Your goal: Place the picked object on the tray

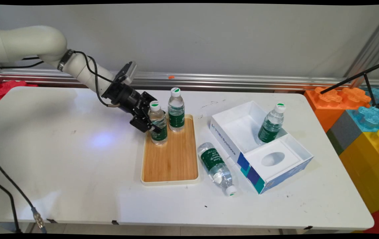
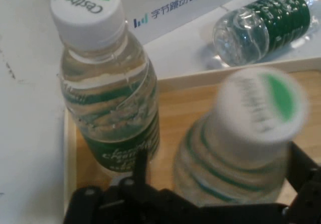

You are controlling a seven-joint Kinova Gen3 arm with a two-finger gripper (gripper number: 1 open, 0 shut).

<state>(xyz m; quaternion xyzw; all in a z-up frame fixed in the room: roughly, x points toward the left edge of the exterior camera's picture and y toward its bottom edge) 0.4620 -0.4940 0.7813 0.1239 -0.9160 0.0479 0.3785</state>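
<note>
My gripper [image 1: 154, 122] reaches from the left over the far left corner of a bamboo tray [image 1: 169, 162]. Its open fingers straddle an upright water bottle [image 1: 159, 118] with a green label and white cap. In the hand view this bottle [image 2: 241, 143] fills the space inside the gripper [image 2: 220, 169], with a gap showing beside the left finger [image 2: 141, 163]. A second upright bottle [image 1: 176, 111] [image 2: 108, 98] stands right beside it on the tray [image 2: 185, 108]. A third bottle [image 1: 216, 164] [image 2: 261, 25] lies on the table just right of the tray.
A white open box [image 1: 229, 146] [image 2: 190, 8] stands to the right of the tray, with a fourth bottle [image 1: 270, 124] leaning inside it. Coloured foam blocks [image 1: 358, 113] and a black stand leg [image 1: 355, 78] are at the right. Black cables [image 1: 10, 196] hang at the front left.
</note>
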